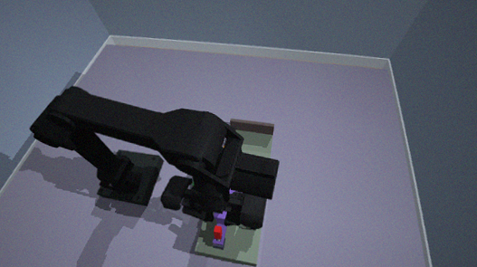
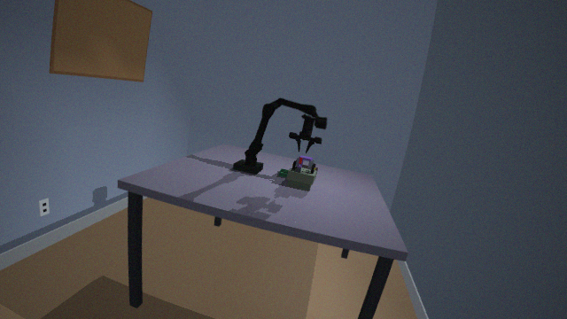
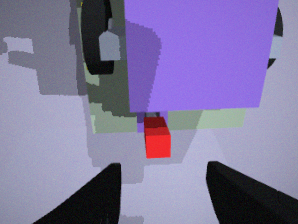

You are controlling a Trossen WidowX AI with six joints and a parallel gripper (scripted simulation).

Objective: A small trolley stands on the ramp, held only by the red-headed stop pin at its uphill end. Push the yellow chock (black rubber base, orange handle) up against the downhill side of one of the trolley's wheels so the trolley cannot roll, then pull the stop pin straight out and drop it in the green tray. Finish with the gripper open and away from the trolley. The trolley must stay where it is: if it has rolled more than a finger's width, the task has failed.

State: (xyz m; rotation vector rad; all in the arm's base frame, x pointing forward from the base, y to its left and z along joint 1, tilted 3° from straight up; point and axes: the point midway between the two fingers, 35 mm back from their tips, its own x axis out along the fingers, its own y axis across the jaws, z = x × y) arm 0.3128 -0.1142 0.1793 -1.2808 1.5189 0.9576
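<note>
The trolley [image 2: 306, 158] [image 3: 200, 55] stands on the pale green ramp [image 1: 242, 254] [image 2: 302, 178] [image 3: 222, 119], and the arm hides most of it in the top view. The red-headed stop pin [image 1: 217, 232] [image 2: 300, 162] [image 3: 158, 145] stands upright at the trolley's uphill end. My gripper [image 2: 303, 151] [image 3: 164, 171] is open and empty, above the trolley's pin end. In the wrist view its fingertips lie below the red head, one to each side, not touching it. The green tray [image 2: 283, 173] sits beside the ramp, mostly hidden in the top view. The yellow chock cannot be made out in any view.
A brown board [image 1: 251, 127] stands across the ramp's far, downhill end. The trolley's black wheel [image 3: 95, 40] shows left of its purple deck in the wrist view. The arm's base [image 1: 130, 177] [image 2: 248, 167] stands on the table, on the tray's side of the ramp.
</note>
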